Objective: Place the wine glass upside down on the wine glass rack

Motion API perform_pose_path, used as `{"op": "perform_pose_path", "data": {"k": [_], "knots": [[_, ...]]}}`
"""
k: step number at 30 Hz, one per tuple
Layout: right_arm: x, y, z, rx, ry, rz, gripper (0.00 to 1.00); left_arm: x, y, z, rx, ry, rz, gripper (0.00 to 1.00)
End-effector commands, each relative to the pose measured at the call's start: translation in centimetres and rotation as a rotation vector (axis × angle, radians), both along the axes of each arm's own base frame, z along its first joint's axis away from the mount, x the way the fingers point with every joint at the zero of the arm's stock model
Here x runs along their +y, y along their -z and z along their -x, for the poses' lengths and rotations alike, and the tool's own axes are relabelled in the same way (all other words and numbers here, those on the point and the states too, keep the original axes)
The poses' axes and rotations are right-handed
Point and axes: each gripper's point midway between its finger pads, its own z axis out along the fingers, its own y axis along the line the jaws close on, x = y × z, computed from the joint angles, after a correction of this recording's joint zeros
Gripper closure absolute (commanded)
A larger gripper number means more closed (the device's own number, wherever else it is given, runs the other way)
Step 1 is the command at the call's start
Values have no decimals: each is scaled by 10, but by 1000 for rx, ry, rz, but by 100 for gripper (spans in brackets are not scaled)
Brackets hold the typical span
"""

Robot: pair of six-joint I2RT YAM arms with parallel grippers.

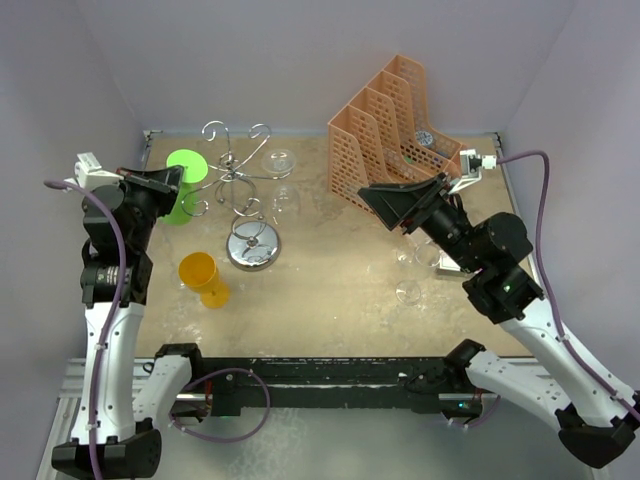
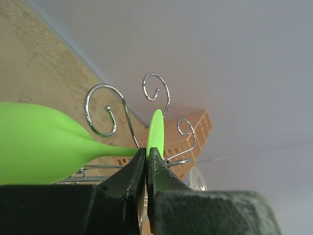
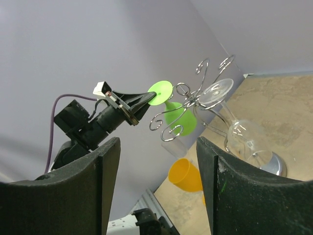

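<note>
The green wine glass (image 1: pixel 181 200) hangs bowl-down at the left side of the silver wire rack (image 1: pixel 240 185). My left gripper (image 1: pixel 170 178) is shut on the rim of its flat foot (image 2: pixel 155 128), level with the rack's curled hook arms (image 2: pixel 100 115). In the right wrist view the green foot (image 3: pixel 160 90) sits just left of a hook loop, with the bowl (image 3: pixel 181 118) below the arms. I cannot tell whether the stem rests on an arm. My right gripper (image 1: pixel 368 197) is open and empty (image 3: pixel 156 142), raised right of the rack.
One clear glass hangs upside down on the rack above its round shiny base (image 1: pixel 253 247). An orange wine glass (image 1: pixel 200 275) is on the table front left. An orange mesh file organiser (image 1: pixel 390 130) stands back right. Clear glasses (image 1: pixel 408 292) stand under my right arm.
</note>
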Motion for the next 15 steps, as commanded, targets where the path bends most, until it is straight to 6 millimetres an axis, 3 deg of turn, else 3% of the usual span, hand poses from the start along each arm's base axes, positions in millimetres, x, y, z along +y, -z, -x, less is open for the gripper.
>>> {"op": "perform_pose_path", "data": {"k": [1, 11, 15], "knots": [[-7, -23, 7, -70, 8, -31, 35, -6, -28, -5, -144, 29, 78, 100], [-8, -25, 7, -66, 14, -29, 35, -13, -34, -19, -217, 69, 164, 100], [-7, -26, 8, -67, 7, -27, 35, -6, -32, -25, -214, 31, 147, 100]]}}
